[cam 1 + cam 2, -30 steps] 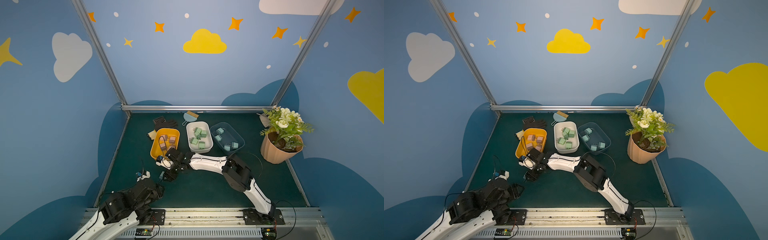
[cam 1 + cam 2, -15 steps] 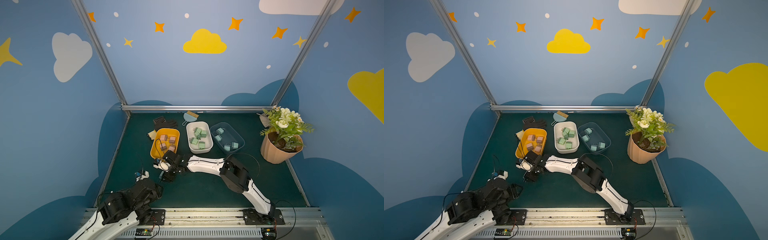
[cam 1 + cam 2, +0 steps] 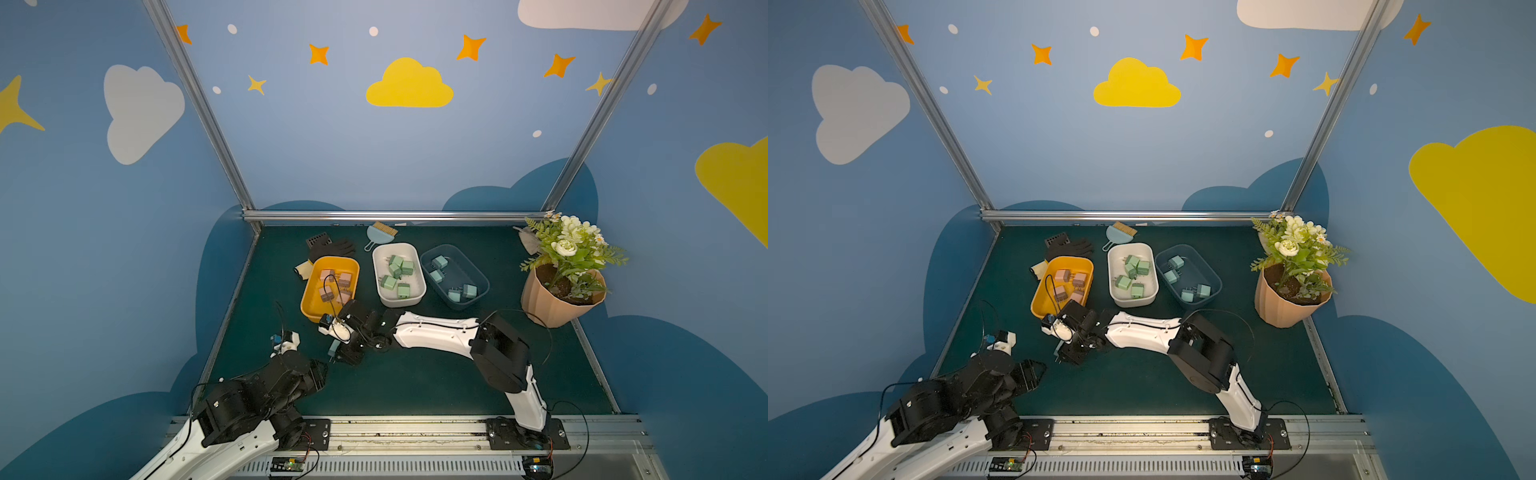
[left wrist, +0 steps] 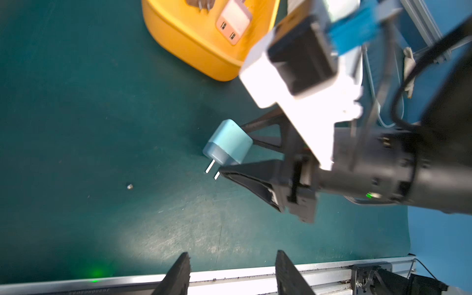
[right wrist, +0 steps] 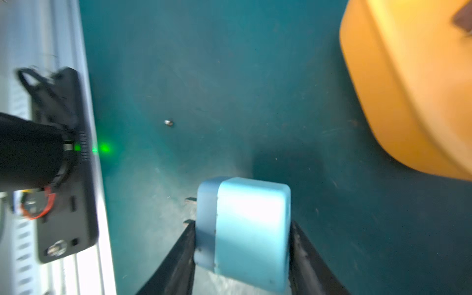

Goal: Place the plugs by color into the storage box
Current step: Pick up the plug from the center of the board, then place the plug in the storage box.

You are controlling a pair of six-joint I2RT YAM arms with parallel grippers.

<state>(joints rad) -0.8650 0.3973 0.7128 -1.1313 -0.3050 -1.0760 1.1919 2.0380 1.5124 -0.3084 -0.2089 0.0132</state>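
Note:
My right gripper [image 5: 242,224] is shut on a light blue plug [image 5: 251,229], low over the mat just in front of the yellow bin [image 3: 309,309]. Both top views show this plug [image 3: 333,348] [image 3: 1057,348], and so does the left wrist view [image 4: 227,143], with its prongs pointing away from the bin. Pink plugs [image 3: 345,279] lie in the yellow bin, green plugs [image 3: 397,266] in the white bin [image 3: 376,272], and light blue plugs [image 3: 439,262] in the dark blue bin [image 3: 478,279]. At the front left my left gripper [image 4: 232,255] hangs open, holding nothing.
A potted plant [image 3: 557,303] stands at the right. A black glove [image 3: 332,249] and a small brush [image 3: 380,232] lie behind the bins. A tiny screw [image 4: 129,186] lies on the mat. A metal rail [image 3: 415,426] runs along the front edge.
The right gripper has risen a little and moved slightly right, and its jaws have closed on the light blue plug. The left arm has risen a little.

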